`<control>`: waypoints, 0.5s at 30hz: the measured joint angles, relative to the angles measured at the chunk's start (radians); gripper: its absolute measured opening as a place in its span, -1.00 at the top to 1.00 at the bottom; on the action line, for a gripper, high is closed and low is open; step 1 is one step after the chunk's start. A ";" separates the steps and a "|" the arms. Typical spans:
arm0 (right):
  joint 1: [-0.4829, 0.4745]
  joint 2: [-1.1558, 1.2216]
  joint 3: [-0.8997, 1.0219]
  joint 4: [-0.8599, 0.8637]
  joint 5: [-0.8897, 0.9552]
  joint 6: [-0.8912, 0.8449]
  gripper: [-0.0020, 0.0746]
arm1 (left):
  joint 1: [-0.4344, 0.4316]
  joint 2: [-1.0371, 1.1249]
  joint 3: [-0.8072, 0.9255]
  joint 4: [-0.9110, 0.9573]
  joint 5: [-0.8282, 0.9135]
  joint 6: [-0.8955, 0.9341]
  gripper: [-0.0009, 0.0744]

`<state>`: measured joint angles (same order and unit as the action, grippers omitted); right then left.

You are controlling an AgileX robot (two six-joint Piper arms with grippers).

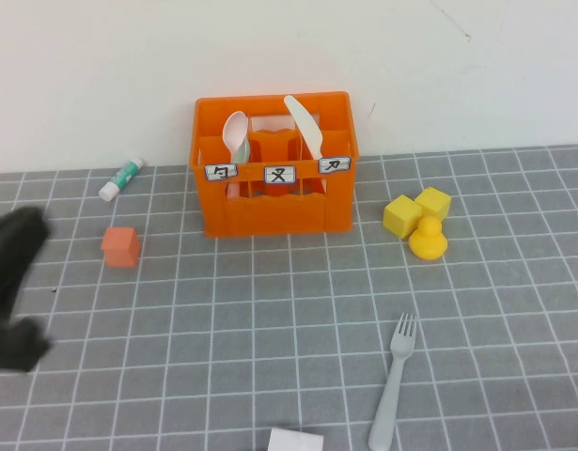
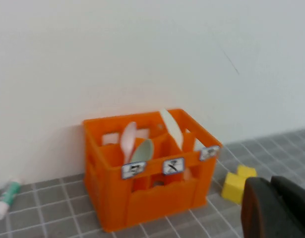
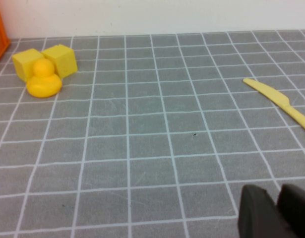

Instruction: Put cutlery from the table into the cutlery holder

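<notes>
Grey fork (image 1: pixel 394 381) lies on surface (image 1: pixel 223 310), well in front of orange holder (image 1: pixel 274 214), prongs pointing toward it. Left pincer (image 1: pixel 11 282) shut, empty, far off left. Right pincer (image 3: pixel 276 210): grip unclear, likely nearer fork.

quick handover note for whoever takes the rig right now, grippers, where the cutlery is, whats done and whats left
Left gripper: shut, empty, off at the table's left edge, facing the cutlery holder.
Right gripper: low over the table right of the yellow duck; its fingers stand close together, most likely with something between them.
Done: pink spoon, green spoon and white knife stand in the holder.
Left: grey fork lies on the table near the front edge, tines toward the holder. A yellow knife also lies on the table, seen only in the right wrist view.
</notes>
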<state>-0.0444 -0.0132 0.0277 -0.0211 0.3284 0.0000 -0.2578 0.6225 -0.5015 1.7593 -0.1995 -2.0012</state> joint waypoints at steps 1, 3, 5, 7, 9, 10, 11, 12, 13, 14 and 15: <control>0.000 0.000 0.000 0.000 0.000 0.000 0.71 | 0.000 -0.045 0.027 -0.002 0.035 -0.024 0.98; 0.000 0.000 0.000 0.000 0.000 0.000 0.71 | 0.000 -0.122 0.074 -0.007 0.098 -0.059 0.98; 0.000 0.000 0.000 0.000 0.000 0.000 0.71 | 0.000 -0.195 0.123 -0.010 0.144 -0.079 0.98; 0.000 0.000 0.000 0.000 0.000 0.000 0.71 | 0.000 -0.259 0.182 -0.017 0.193 -0.104 0.98; 0.000 0.000 0.000 0.000 0.000 0.000 0.71 | 0.000 -0.315 0.240 -0.024 0.239 -0.156 0.98; 0.000 0.000 0.000 0.000 0.000 0.000 0.71 | 0.000 -0.346 0.267 -0.028 0.266 -0.186 0.98; 0.000 0.000 0.000 0.000 0.000 0.000 0.71 | 0.000 -0.369 0.286 -0.030 0.291 -0.205 0.98; 0.000 0.000 0.000 0.000 0.000 0.000 0.71 | 0.000 -0.396 0.307 -0.033 0.311 -0.220 0.98; 0.000 0.000 0.000 0.000 0.000 0.000 0.71 | 0.000 -0.422 0.326 -0.035 0.327 -0.231 0.98; 0.000 0.000 0.000 0.000 0.000 0.000 0.71 | 0.000 -0.444 0.338 -0.038 0.338 -0.233 0.98; 0.000 0.000 0.000 0.000 0.000 0.000 0.71 | 0.000 -0.465 0.350 -0.043 0.350 -0.230 0.98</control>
<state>-0.0444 -0.0132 0.0277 -0.0211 0.3284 0.0000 -0.2578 0.1571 -0.1519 1.7166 0.1504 -2.2310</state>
